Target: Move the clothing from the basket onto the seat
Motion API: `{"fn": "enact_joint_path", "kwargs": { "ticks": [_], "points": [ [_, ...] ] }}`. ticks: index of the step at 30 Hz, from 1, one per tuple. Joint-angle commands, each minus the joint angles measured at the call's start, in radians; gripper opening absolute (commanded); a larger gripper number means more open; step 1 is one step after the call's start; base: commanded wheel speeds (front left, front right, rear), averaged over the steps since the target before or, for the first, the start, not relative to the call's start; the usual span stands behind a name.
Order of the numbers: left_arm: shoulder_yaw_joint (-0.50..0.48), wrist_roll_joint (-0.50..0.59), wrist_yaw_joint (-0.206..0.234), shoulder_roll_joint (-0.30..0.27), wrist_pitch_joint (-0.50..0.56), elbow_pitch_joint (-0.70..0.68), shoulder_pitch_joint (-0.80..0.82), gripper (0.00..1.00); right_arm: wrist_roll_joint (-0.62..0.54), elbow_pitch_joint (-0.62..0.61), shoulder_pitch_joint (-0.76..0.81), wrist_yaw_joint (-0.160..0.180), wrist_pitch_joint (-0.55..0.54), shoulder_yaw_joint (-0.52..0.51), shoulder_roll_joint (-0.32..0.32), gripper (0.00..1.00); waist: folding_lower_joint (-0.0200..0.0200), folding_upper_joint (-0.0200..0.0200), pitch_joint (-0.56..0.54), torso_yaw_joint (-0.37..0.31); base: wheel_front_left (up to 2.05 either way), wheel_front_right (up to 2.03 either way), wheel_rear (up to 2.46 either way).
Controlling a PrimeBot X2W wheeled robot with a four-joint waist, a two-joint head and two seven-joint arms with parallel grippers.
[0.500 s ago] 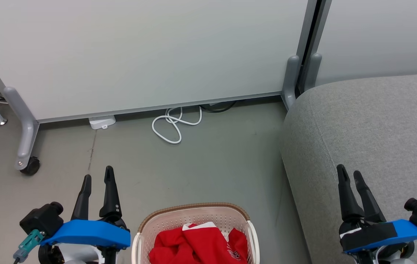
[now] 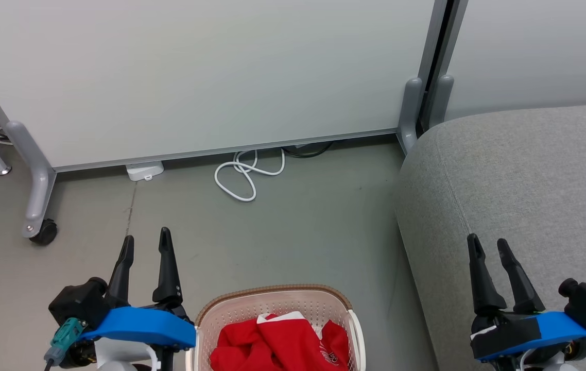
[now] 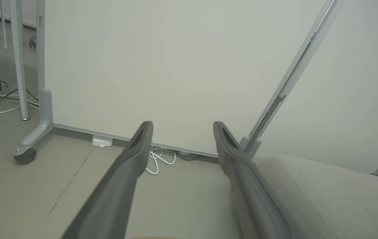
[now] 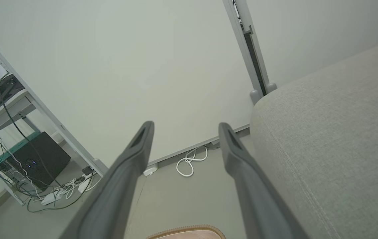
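Red clothing [image 2: 278, 342] with white trim lies bunched inside the cream basket [image 2: 272, 298], which sits on the floor at the bottom centre of the head view; its brown rim [image 4: 189, 230] peeks into the right wrist view. The grey seat [image 2: 524, 185] fills the right side, also seen as the sofa [image 3: 322, 192] and the sofa [image 4: 335, 139] in the wrist views. My left gripper [image 2: 146, 238] stands open and empty just left of the basket. Above the seat's front part, my right gripper [image 2: 488, 245] is open and empty too.
A pale partition wall [image 2: 210, 72] on grey wheeled feet [image 2: 40, 226] stands behind. A white cable coil [image 2: 244, 178] and a small white box [image 2: 143, 171] lie at its base. A desk with cables and a dark box [image 4: 39, 159] sits far left.
My left gripper has shifted right, closer to the basket, and slightly higher in the view. My right gripper has turned a little and its fingers are still open.
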State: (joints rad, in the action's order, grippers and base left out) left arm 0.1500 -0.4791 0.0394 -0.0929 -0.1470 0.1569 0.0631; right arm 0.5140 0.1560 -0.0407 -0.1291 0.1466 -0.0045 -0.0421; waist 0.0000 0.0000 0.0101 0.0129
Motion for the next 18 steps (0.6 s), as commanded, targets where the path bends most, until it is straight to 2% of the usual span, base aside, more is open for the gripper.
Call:
{"fn": "enact_joint_path", "kwargs": {
  "ticks": [1, 18],
  "points": [
    [0.011, 0.028, 0.007, -0.010, -0.010, -0.014, 0.019, 1.00, -0.032, -0.007, -0.006, -0.002, 0.011, 0.003, -0.008, 1.00, 0.0000, 0.0000, 0.000, 0.000, 0.00, 0.00, 0.00],
    [0.056, 0.179, 0.035, -0.022, -0.052, -0.013, 0.020, 1.00, -0.195, -0.007, -0.003, -0.002, 0.051, 0.015, -0.009, 1.00, 0.0000, 0.0000, -0.002, 0.006, 0.00, 0.00, 0.00]
  ]
}}
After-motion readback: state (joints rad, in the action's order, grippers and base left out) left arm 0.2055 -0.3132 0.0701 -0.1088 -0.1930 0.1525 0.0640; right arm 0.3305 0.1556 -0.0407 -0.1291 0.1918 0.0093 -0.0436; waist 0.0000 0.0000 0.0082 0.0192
